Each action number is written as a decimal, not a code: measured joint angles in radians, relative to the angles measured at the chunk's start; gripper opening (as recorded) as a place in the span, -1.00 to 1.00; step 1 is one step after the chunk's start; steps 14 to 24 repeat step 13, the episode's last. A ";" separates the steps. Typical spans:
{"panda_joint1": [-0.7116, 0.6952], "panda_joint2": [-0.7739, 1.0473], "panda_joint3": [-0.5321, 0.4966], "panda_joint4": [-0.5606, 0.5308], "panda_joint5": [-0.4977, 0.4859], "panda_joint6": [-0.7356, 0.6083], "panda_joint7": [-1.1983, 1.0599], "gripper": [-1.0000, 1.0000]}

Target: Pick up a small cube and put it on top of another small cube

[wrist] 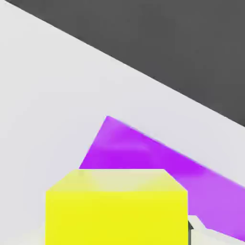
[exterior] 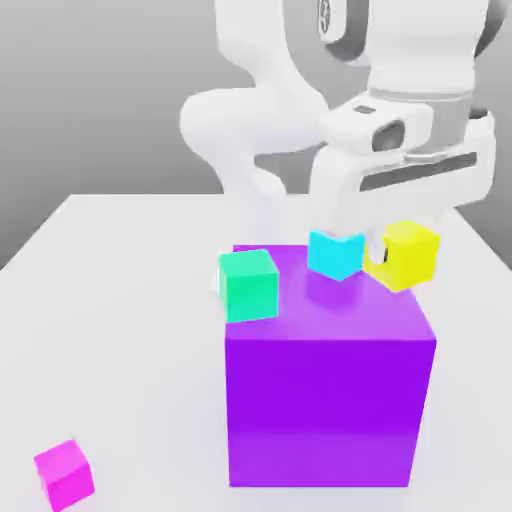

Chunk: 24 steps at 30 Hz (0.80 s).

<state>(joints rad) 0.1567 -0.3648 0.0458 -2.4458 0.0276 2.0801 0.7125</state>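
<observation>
Surface: we see a flat, matte white tabletop, plain, no markings. Behind it a featureless grey backdrop, darker low down and lighter higher up; in the hand view the same backdrop reads as dark grey above the table edge.

Count, exterior view:
- One big glossy purple cube, sitting on the table, by far the largest object.
- One small cyan cube resting on the purple cube's top face, towards its far edge.
- One small green cube at the exterior view's left of the purple cube's top, overlapping its upper left corner as seen; we cannot tell whether it touches it or stands behind it.
- One small magenta cube on the table near the front, at the exterior view's left, well apart from everything else.
- One small plain bright-yellow cube, the task cube.
That makes five cubes in total: four small, one large.

One white robot arm comes in from the back, its two-finger gripper pointing down.

Claw state: clamped on the yellow cube, fingers against its sides. The cube is off the table, tilted slightly, in the air above the purple cube's far right corner, just beside the cyan cube at the exterior view's right.

Hand view: yellow cube close under the camera, purple cube beyond it, white table around.
</observation>
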 joint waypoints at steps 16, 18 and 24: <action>-0.157 -0.067 -0.066 -0.112 -0.031 0.046 0.177 1.00; -0.157 -0.067 -0.066 -0.112 -0.031 0.046 0.177 1.00; -0.157 -0.067 -0.066 -0.112 -0.031 0.046 0.177 1.00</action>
